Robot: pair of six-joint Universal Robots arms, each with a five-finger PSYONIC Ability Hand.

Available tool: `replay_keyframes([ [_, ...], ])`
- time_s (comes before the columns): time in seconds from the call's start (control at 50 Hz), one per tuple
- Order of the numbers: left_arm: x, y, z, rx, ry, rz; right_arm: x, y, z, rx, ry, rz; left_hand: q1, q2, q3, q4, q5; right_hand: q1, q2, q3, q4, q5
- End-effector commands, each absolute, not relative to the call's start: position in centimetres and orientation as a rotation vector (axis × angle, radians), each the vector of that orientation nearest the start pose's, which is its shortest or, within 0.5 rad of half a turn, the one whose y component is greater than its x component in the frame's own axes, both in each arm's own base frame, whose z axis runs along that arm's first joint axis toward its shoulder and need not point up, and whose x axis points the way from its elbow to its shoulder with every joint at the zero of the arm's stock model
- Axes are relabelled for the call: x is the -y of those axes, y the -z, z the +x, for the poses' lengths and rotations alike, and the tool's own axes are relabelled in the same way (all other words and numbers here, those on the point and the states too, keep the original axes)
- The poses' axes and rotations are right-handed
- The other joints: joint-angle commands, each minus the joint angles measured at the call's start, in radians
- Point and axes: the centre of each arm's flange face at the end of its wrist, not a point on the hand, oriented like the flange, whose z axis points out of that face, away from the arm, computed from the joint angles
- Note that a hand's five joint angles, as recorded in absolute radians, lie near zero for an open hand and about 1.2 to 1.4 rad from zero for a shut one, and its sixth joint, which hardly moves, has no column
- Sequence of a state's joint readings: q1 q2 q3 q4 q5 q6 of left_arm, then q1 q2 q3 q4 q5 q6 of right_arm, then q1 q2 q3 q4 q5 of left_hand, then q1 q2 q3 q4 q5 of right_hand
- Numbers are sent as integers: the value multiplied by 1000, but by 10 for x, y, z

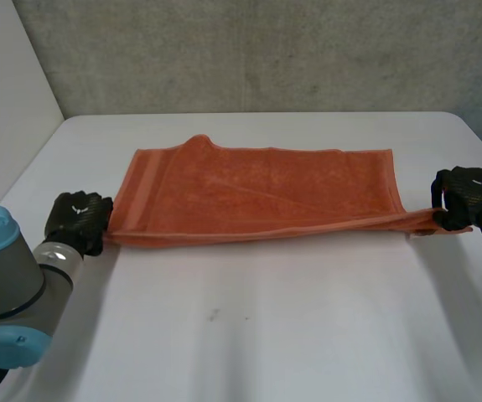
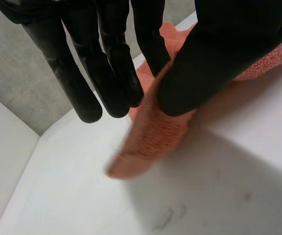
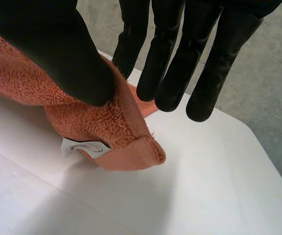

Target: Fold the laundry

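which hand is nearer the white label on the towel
Right. The white label sits just under the corner of the towel that the right hand pinches; the left hand pinches the corner at the opposite end, away from the label.

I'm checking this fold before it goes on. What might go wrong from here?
The right hand pinches only the near right corner tip of the towel, which could slip from under its thumb. That corner is drawn out past the far layer, so the fold may end skewed. The left hand holds just the near left corner too.
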State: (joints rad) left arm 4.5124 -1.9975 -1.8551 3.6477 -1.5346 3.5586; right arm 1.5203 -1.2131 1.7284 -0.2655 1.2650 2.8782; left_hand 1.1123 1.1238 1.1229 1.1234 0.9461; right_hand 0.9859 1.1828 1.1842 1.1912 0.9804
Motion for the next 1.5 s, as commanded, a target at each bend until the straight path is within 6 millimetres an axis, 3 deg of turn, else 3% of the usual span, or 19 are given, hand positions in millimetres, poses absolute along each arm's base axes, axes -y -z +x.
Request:
replay_keyframes([
  [0.02, 287, -152, -200, -2222, 1912, 776, 329, -184, 143, -2427, 1917, -779, 284, 272, 273, 273, 276, 410, 213, 212, 205, 241],
  [0.14, 266, -173, -193, -2222, 1826, 839, 292, -207, 144, -2548, 1723, -1123, 284, 272, 273, 273, 276, 410, 213, 212, 205, 241],
  [0.2, 247, -179, -185, -2216, 1678, 952, 280, -209, 144, -2574, 1630, -1217, 284, 272, 273, 273, 276, 410, 213, 212, 205, 241],
  [0.24, 226, -192, -175, -2178, 1560, 1049, 256, -214, 144, -2600, 1448, -1405, 284, 272, 273, 273, 276, 410, 213, 212, 205, 241],
  [0.36, 211, -212, -167, -2126, 1539, 1079, 238, -219, 131, -2636, 1255, -1584, 284, 272, 273, 273, 276, 410, 213, 212, 205, 241],
  [0.52, 226, -207, -178, -2093, 1655, 1133, 261, -220, 129, -2608, 1456, -1661, 284, 272, 273, 273, 276, 410, 213, 212, 205, 241],
  [0.68, 288, -173, -198, -2022, 1733, 1149, 318, -191, 161, -2552, 1698, -1637, 284, 272, 273, 273, 276, 410, 213, 212, 205, 241],
  [0.72, 315, -164, -207, -1969, 1786, 1136, 327, -187, 167, -2526, 1749, -1651, 284, 272, 273, 273, 276, 410, 213, 212, 205, 241],
  [0.82, 339, -153, -212, -1929, 1827, 1120, 359, -172, 182, -2416, 1947, -1652, 284, 272, 273, 273, 276, 410, 213, 212, 205, 241],
  [0.86, 368, -143, -217, -1876, 1866, 1097, 372, -167, 186, -2361, 2048, -1643, 284, 272, 273, 273, 276, 410, 213, 212, 205, 241],
  [0.96, 391, -130, -222, -1851, 1891, 1086, 402, -152, 206, -2180, 2273, -1646, 284, 272, 273, 273, 276, 410, 213, 212, 205, 241],
  [1.14, 418, -115, -228, -1745, 1981, 1046, 426, -119, 221, -2129, 2303, -1669, 284, 272, 273, 273, 276, 410, 213, 212, 205, 241],
  [1.16, 418, -115, -228, -1745, 1982, 1045, 430, -116, 221, -2132, 2308, -1650, 284, 272, 273, 273, 276, 330, 133, 132, 125, 161],
  [1.18, 419, -113, -230, -1725, 1998, 1040, 430, -116, 221, -2132, 2308, -1650, -343, -355, -354, -355, -352, 329, 132, 131, 124, 160],
  [1.2, 419, -113, -230, -1725, 1998, 1040, 432, -116, 222, -2127, 2324, -1639, -350, -361, -360, -361, -358, -426, -623, -625, -632, -596],
  [1.22, 418, -111, -232, -1713, 2008, 1041, 434, -117, 222, -2127, 2342, -1623, -938, -949, -948, -949, -946, -811, -1008, -1010, -1017, -980],
  [1.36, 403, -122, -249, -1653, 2084, 1061, 434, -142, 218, -2176, 2430, -1368, -938, -949, -948, -949, -946, -811, -1008, -1010, -1017, -980],
  [1.46, 390, -147, -247, -1635, 2116, 1040, 419, -181, 206, -2207, 2454, -1065, -938, -949, -948, -949, -946, -811, -1008, -1010, -1017, -980],
  [1.5, 383, -155, -246, -1642, 2128, 1029, 400, -205, 203, -2173, 2438, -922, -938, -949, -948, -949, -946, -811, -1008, -1010, -1017, -980],
])
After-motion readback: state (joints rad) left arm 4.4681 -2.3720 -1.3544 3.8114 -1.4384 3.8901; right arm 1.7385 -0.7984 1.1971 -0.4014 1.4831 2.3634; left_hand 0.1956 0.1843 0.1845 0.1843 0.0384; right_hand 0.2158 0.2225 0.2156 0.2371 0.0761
